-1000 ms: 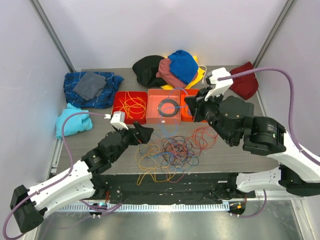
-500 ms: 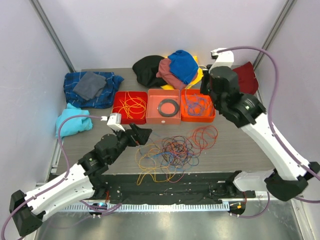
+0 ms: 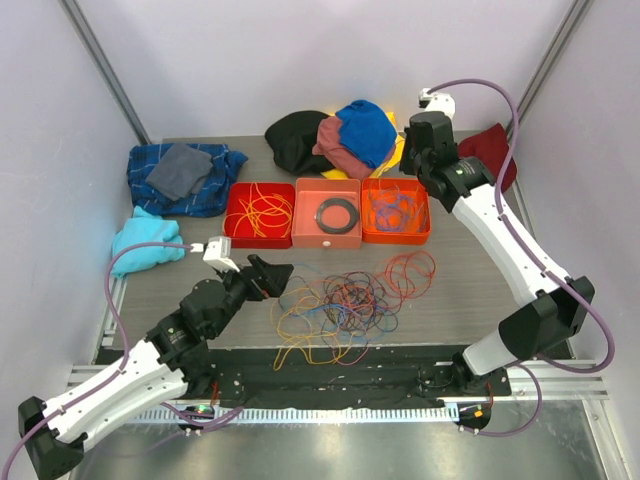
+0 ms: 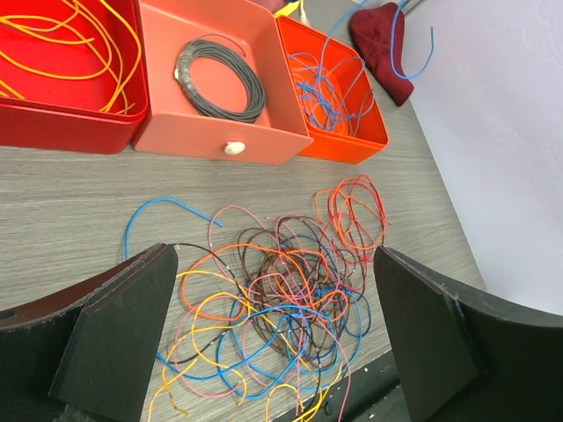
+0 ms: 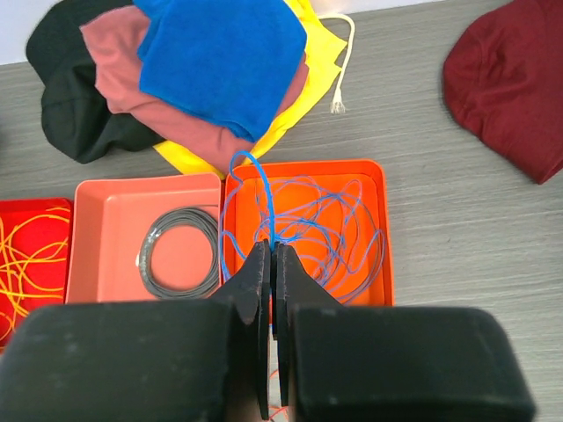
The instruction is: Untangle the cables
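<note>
A tangle of thin cables (image 3: pixel 345 300) in orange, yellow, blue, red and brown lies on the table near its front edge; it also shows in the left wrist view (image 4: pixel 290 290). My left gripper (image 3: pixel 278 275) is open and empty, its fingers (image 4: pixel 132 325) spread wide just left of and above the tangle. My right gripper (image 3: pixel 410 172) hangs over the right orange tray (image 3: pixel 428 222). It is shut (image 5: pixel 271 251) on a blue cable (image 5: pixel 264 198) that loops up from the blue cables in that tray (image 5: pixel 334 229).
A red tray (image 3: pixel 232 215) holds orange and yellow cables. The middle tray (image 3: pixel 305 232) holds a black ring (image 3: pixel 337 213). Piles of cloth lie at the back (image 3: pixel 335 135), at the left (image 3: pixel 185 175) and a dark red one at the right (image 3: pixel 490 160).
My right arm has swung back and down to above the right orange tray. My left gripper has drifted slightly left and nearer.
</note>
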`<state>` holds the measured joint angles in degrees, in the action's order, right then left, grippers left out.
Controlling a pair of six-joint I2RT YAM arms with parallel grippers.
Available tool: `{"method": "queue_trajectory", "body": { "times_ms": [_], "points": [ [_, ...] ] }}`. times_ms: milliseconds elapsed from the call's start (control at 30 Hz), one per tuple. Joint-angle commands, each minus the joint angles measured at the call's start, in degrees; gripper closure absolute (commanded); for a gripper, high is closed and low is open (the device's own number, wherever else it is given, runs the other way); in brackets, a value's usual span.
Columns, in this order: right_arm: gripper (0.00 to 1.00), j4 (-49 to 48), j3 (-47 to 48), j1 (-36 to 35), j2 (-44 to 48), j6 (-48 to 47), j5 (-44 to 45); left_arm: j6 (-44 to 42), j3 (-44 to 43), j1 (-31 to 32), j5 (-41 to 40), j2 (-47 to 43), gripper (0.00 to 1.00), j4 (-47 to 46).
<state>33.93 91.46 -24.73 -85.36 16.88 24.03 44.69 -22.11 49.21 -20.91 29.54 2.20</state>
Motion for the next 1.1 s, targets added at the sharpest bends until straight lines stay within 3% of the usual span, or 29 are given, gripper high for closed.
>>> {"method": "queue_trajectory", "body": {
  "times_ms": [0,567,667,700,767,867,1067],
  "points": [
    [0.99,-4.6,-1.5,1.4,-1.5,1.1,-1.4,0.2,0.3,0.0,-1.8,-1.6,0.0,1.0],
    [0.99,-11.5,-7.9,5.0,-13.6,1.7,-1.6,1.1,0.8,0.0,-2.3,-1.4,0.0,1.8],
    [0.76,-11.5,-8.6,5.0,-14.6,2.1,-2.0,1.1,0.8,-0.1,-2.5,-1.2,0.0,1.8],
    [0.62,-11.5,-8.8,5.0,-14.4,2.2,-1.9,1.1,0.8,-0.1,-2.4,-1.1,0.0,1.8],
    [0.5,-11.5,-9.1,5.0,-12.4,2.6,-1.8,1.1,0.8,0.0,-2.3,-1.0,0.0,1.9],
    [0.42,-10.8,-9.0,4.7,-7.0,3.3,-1.4,1.1,0.8,0.0,-2.2,-0.8,0.0,1.8],
    [0.44,-6.5,-15.2,0.5,4.0,3.7,-3.3,1.5,0.8,0.0,-1.1,1.4,0.0,0.0]
  ]
}}
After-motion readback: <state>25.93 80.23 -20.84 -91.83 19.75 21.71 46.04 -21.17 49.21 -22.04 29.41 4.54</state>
